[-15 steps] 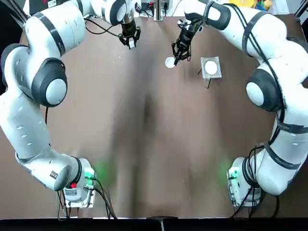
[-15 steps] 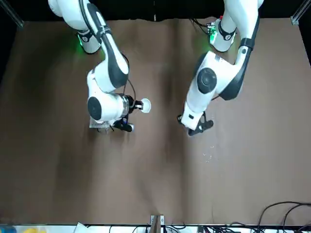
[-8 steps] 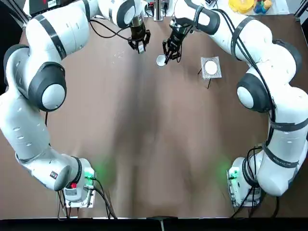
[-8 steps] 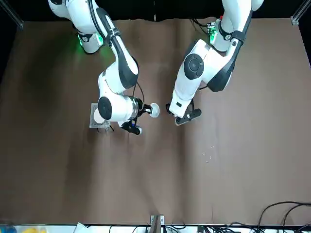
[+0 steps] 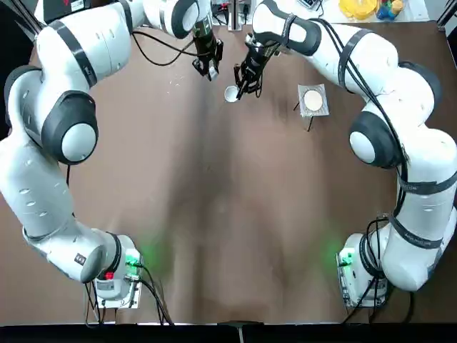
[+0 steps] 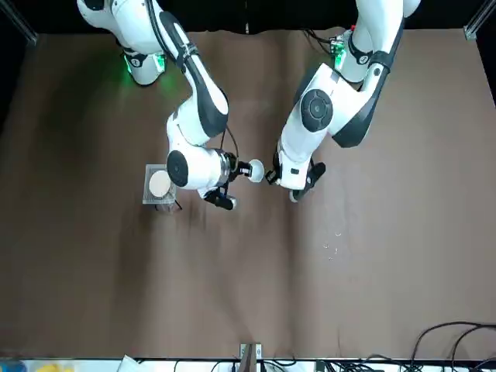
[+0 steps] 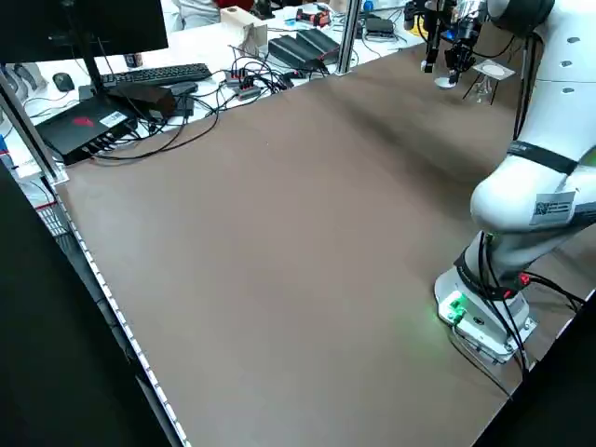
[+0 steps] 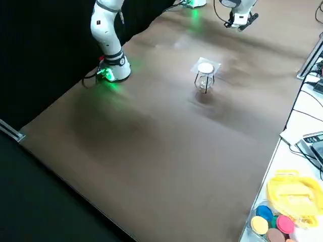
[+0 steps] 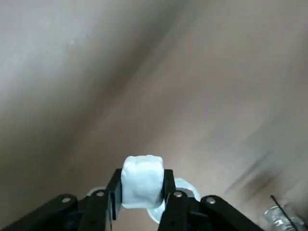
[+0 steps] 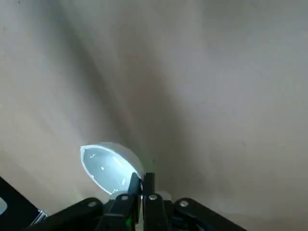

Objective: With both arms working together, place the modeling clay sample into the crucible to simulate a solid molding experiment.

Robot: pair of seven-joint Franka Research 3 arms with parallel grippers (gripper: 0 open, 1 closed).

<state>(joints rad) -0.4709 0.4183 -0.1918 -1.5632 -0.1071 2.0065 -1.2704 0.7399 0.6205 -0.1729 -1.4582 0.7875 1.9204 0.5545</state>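
Table: broad brown top (image 5: pixel 214 214), both arms reaching over its far half
Left gripper (image 5: pixel 208 69): over the far part of the table, left of the right gripper; jaws clamped on the clay, a finger to either side
Right gripper (image 5: pixel 246 87): just beside the left one; jaws closed on the crucible's edge
Stand: thin-legged, under a square pad (image 8: pixel 205 66) with pale round centre, glassware beneath; near the right arm's side, apart from both grippers
Crucible (image 10: pixel 109 168): small glossy white cup, held off the table, hollow in sight with no clay in it
Modeling clay sample (image 9: pixel 142 182): white cube-like lump, smallest item, in the left gripper's grasp, outside the crucible
Step in hand: judged to be bringing lump and cup together in the air
Next move: calls for centring the clay over the cup's mouth, the right gripper holding steady, then lowering and releasing; an off-centre release could catch the rim
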